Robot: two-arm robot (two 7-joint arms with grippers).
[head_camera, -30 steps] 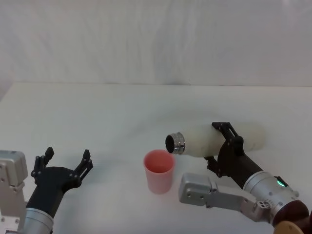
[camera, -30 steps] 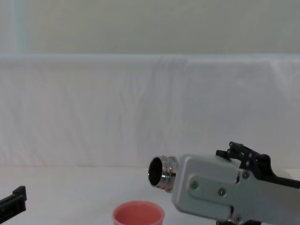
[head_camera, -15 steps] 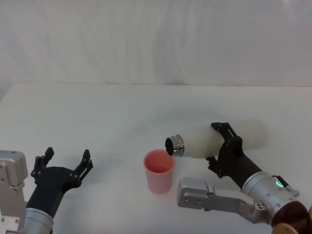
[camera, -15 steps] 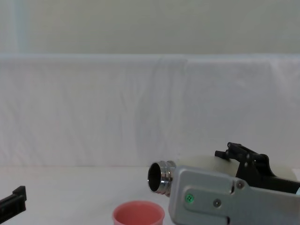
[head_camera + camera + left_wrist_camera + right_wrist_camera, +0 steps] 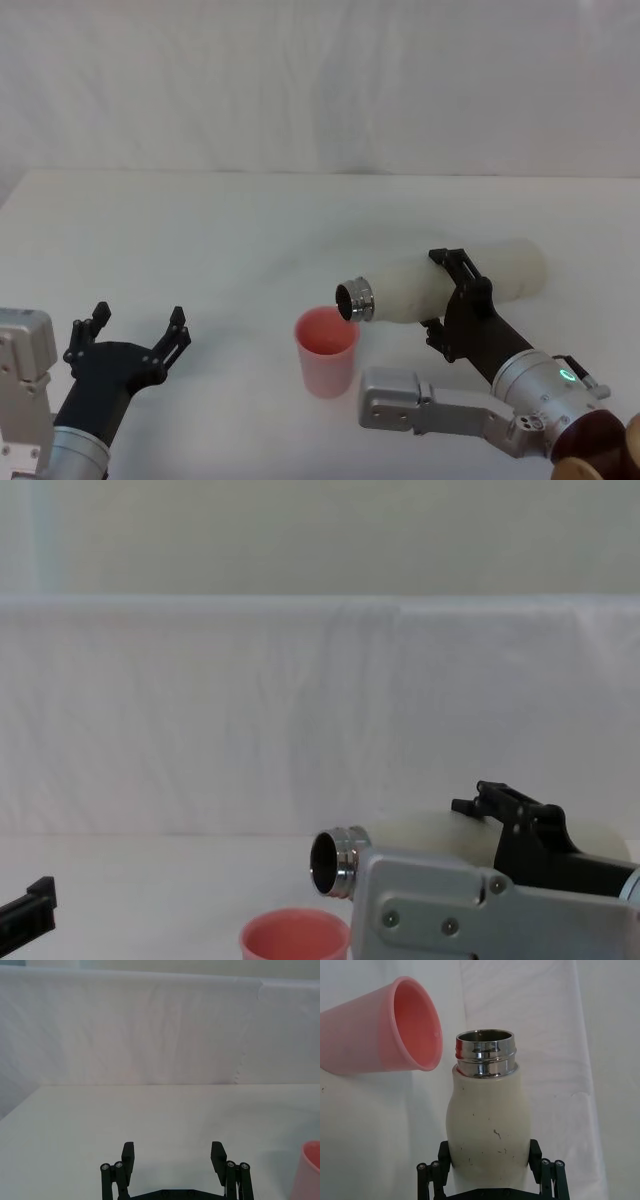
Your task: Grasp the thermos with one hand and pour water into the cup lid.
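Cream-white and matte, the thermos [image 5: 455, 282] is held on its side above the counter [image 5: 250, 230], gripped around its body by the right gripper [image 5: 458, 300], whose jaws are clamped on either flank of the bottle, as is seen plainly from the right wrist camera [image 5: 487, 1160]. Its steel neck [image 5: 356, 299] is tipped slightly downward and is pointed toward the robot's left, with the open mouth placed just above and beside the rim of the cup lid [image 5: 326, 352]. The pink cup lid is stood upright on the counter, near the middle of the head view, directly below the mouth of the bottle. From the chest camera, the neck [image 5: 332, 861] is seen above the cup lid's rim [image 5: 295, 935], with a small gap left between them. Whether any water is flowing cannot be told. The left gripper [image 5: 133, 337] is kept low at the robot's left, well apart from the cup lid, with its jaws spread wide and nothing held between them.
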